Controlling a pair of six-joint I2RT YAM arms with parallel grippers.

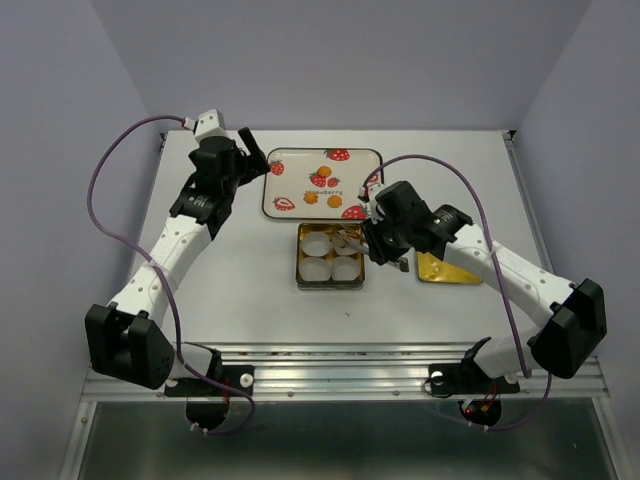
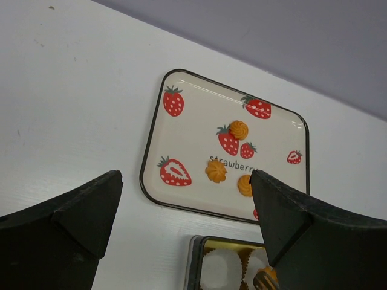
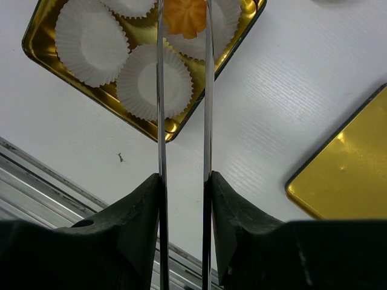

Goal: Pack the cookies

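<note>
right gripper (image 1: 379, 252): thin blades nearly closed, pinching one cookie (image 3: 184, 13) over the tin's far-right cup
left gripper (image 2: 186, 181): spread wide, holding nothing, hovering left of the tray
tray (image 2: 193, 115): far centre, three cookies (image 2: 216, 171) on it
tin (image 3: 172, 125): just near of the tray, four paper cups (image 3: 91, 39)
risk: let go off-centre and it probably clips the cup rim and rolls out
</note>
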